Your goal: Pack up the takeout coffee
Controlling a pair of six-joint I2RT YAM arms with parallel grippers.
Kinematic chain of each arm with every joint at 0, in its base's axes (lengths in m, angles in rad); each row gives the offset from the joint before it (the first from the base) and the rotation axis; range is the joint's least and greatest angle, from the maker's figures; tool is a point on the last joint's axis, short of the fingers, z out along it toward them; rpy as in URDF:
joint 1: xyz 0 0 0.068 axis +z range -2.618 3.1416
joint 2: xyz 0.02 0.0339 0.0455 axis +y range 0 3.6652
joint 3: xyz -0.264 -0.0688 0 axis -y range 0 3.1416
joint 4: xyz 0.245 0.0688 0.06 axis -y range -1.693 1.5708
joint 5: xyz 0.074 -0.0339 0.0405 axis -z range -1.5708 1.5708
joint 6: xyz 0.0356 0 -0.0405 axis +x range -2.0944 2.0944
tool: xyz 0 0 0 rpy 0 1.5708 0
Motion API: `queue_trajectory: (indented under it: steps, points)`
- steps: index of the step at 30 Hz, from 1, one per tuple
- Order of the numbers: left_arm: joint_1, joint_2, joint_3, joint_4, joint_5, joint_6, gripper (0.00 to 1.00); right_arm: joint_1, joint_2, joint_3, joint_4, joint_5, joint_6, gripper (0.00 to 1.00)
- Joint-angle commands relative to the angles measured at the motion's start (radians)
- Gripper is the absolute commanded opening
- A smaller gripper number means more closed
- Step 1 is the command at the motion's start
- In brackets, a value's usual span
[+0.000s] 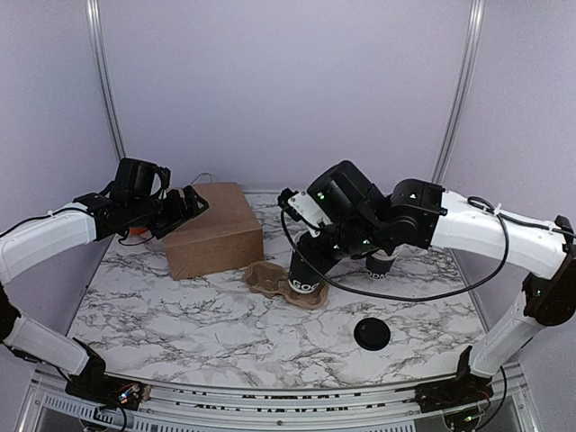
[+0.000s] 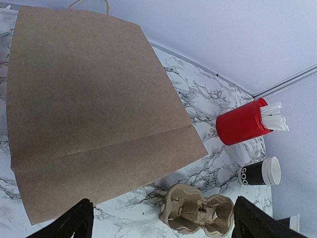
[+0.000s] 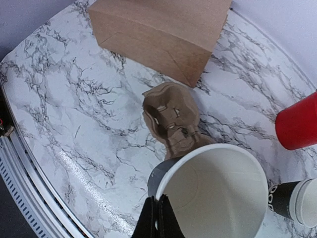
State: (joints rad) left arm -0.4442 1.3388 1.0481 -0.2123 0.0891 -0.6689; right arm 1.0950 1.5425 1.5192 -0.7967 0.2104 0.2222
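At the middle of the marble table (image 1: 225,315), the right end effector (image 3: 158,214) is pinched narrow on the rim of the coffee cup (image 3: 218,193), its two dark fingers closed together at the cup's near edge. The cup is black outside and white inside, upright and open at the top, with white lettering on its side in the top view. It is held in the air over the right-hand end of the brown pulp cup carrier (image 3: 170,116). Its base is not seated in that end pocket but only held over it. Its round black lid (image 1: 372,334) lies flat on the table nearer the arm bases, well apart from the cup and to its right.

The left end effector (image 1: 184,205) hangs wide, with nothing between its fingers, close by the left end of the brown paper bag (image 1: 213,229). The bag lies on its side on the table, behind and to the left of the carrier, with a short gap between the two.

Toward the back right stands a red cup (image 2: 240,124) with white wrapped utensils (image 2: 275,116) sticking out of it. Near it is a stack of lidless black cups (image 2: 257,173) with white rims, and both are apart from the held cup
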Motion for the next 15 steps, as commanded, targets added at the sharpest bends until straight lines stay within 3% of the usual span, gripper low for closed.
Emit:
queue_trajectory:
  steps: [1, 15]
  points:
    - [-0.002, 0.002, 0.017, 0.02, -0.016, 0.01, 0.99, 0.082, 0.054, -0.032, 0.103, -0.047, 0.052, 0.0]
    - [-0.002, -0.018, 0.0, 0.02, -0.042, 0.026, 0.99, 0.168, 0.2, -0.11, 0.257, 0.06, 0.134, 0.0]
